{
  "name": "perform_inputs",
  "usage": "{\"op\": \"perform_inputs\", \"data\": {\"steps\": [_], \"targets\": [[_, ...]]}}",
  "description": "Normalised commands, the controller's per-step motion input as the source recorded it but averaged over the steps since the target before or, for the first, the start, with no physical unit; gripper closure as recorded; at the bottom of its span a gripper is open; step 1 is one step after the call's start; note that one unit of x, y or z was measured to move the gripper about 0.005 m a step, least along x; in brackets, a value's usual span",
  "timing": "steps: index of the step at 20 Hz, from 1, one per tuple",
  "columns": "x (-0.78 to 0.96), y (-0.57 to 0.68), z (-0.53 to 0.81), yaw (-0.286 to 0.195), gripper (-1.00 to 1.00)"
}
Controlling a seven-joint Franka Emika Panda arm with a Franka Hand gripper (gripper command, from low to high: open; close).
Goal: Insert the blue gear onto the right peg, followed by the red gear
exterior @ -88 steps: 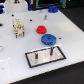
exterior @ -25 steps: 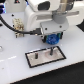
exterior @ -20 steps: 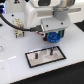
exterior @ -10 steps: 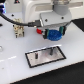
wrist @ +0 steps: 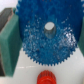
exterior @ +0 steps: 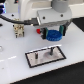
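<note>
The white arm reaches in from the far edge of the tabletop, its wrist pointing straight down. The gripper point(exterior: 54, 34) hangs above the tabletop's middle with its jaws closed on the blue gear point(wrist: 46, 36), lifted clear of the surface.

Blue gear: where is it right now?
In the exterior view the blue gear is held up in the gripper, off the table, behind the black-bordered plate with its peg. The wrist view shows the red gear close by.
</note>
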Motion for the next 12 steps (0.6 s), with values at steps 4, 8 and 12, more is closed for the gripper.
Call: {"op": "perform_inputs", "data": {"steps": [4, 8, 12], "targets": [[0.56, -0.24, 0.05, 0.000, 1.00], [0.55, -0.11, 0.03, 0.000, 1.00], [0.44, -0.02, 0.01, 0.000, 1.00]]}}
